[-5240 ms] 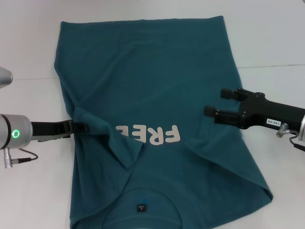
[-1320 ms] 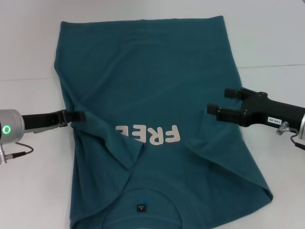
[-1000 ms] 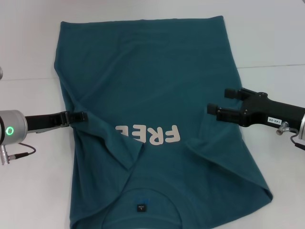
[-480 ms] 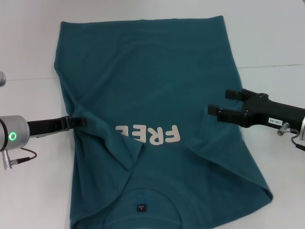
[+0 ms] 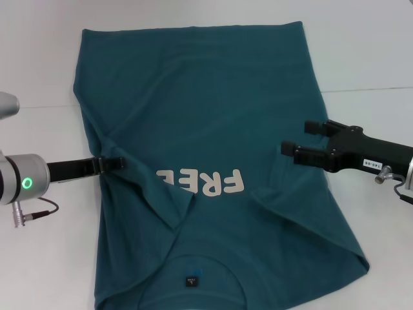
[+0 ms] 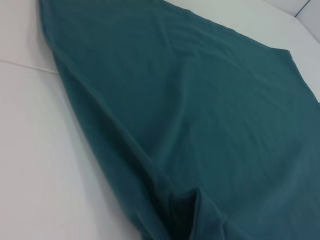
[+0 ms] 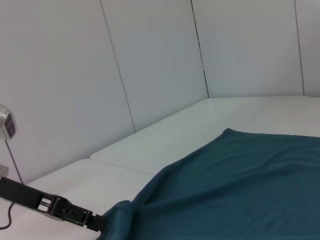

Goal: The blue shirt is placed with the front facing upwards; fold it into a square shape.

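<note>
The blue shirt (image 5: 206, 116) lies flat on the white table (image 5: 368, 58), chest up. Its white letters (image 5: 203, 183) are across the middle, and the neck label (image 5: 191, 281) is at the near end. Both sleeves are folded inward over the body. My left gripper (image 5: 116, 163) reaches in from the left, its tip at the shirt's left edge beside the folded sleeve. The right wrist view shows the left gripper (image 7: 95, 222) meeting a raised bump of cloth. My right gripper (image 5: 295, 137) stands open over the shirt's right edge, nothing between its fingers. The left wrist view shows only the shirt (image 6: 200, 115) and the table.
A seam in the table (image 5: 361, 89) runs across at mid-depth. Pale wall panels (image 7: 150, 60) stand beyond the table's far side. A cable (image 5: 35, 210) hangs from my left wrist near the table's left side.
My left gripper has slid a little to the right and slightly further onto the shirt's edge. The shirt's folds and my right gripper look the same.
</note>
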Controlling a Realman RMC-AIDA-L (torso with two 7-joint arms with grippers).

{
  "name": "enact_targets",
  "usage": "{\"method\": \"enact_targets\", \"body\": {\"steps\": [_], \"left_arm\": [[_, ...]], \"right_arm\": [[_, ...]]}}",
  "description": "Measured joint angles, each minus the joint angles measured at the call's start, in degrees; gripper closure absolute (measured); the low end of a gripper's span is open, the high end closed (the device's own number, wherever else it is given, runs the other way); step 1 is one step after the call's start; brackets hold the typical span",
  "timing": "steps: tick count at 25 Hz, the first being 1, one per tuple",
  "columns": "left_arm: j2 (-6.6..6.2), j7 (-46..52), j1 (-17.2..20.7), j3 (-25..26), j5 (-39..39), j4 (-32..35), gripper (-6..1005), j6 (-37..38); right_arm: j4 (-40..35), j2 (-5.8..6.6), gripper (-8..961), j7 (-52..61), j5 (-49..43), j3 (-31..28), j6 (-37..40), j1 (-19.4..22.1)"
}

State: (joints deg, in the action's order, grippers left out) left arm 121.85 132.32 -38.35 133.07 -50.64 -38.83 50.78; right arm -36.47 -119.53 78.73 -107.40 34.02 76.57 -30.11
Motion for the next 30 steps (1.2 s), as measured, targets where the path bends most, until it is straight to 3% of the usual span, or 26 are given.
{"method": "enact_targets", "body": {"steps": [30], "left_arm": [[1.02, -1.5, -0.3, 0.0, 0.0, 0.0, 331, -2.8]], "right_arm": [[0.0, 0.00, 26, 0.6, 0.1, 0.0, 0.4, 0.3]]}}
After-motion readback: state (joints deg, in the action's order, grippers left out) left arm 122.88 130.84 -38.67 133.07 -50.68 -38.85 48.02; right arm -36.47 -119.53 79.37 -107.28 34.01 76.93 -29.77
